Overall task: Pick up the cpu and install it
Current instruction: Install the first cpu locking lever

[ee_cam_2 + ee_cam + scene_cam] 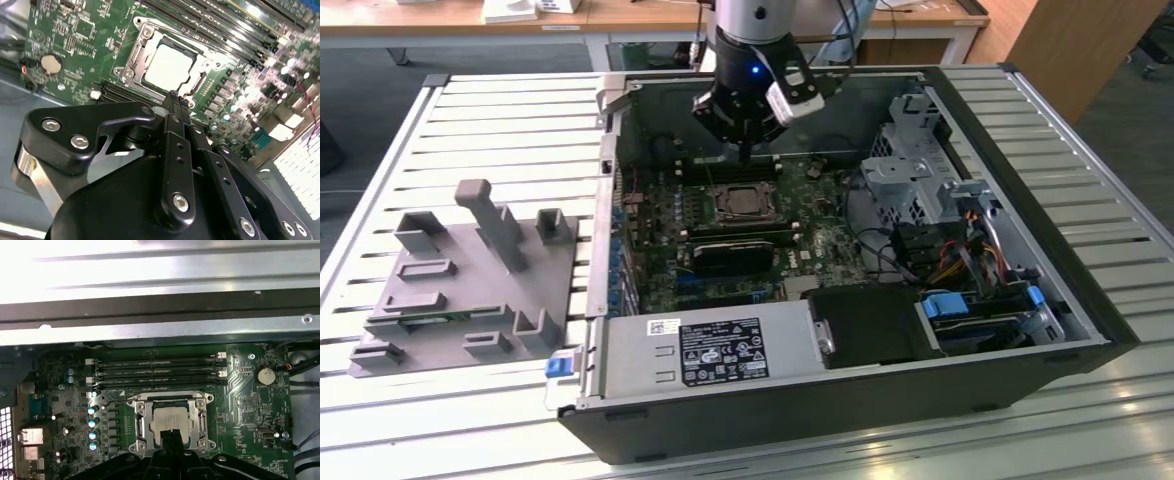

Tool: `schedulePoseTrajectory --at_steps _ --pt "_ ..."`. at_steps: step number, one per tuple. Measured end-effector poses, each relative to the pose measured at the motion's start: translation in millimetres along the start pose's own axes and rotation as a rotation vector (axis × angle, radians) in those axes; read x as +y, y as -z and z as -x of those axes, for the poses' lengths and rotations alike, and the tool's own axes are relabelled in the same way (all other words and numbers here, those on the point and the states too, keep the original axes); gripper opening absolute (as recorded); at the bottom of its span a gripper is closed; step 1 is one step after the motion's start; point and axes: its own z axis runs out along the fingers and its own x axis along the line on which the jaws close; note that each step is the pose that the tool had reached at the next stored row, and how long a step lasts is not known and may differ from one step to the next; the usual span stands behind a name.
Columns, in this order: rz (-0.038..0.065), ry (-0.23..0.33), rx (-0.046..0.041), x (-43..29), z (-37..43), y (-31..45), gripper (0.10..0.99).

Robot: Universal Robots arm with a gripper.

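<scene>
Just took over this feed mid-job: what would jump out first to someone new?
The open computer case on the slatted table, with the gripper hanging inside it above the motherboard. Directly under the fingertips, the cpu already lies in its socket frame. A grey fixture tray stands at the exterior view's left.

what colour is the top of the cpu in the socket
Silver-grey metal, the cpu sitting in its socket; clearest in the second wrist view.

One cpu (171,421) sitting in one socket frame (139,426). One gripper (744,157) above it. Four long memory slots (156,371) side by side on one motherboard (250,405), one coin battery (265,375). Five shiny capacitor tops (93,428) in a row, possibly more out of sight. One open computer case (1067,290), one grey fixture tray (460,290) beside it.
</scene>
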Motion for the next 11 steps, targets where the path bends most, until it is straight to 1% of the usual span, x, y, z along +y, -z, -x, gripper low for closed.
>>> schedulePoseTrajectory --at_steps 3,11 --pt "0.000 0.008 0.0001 -0.1 -1.4 -0.1 0.106" --pt "0.000 0.007 0.0003 -0.9 -17.3 -1.2 0.106"
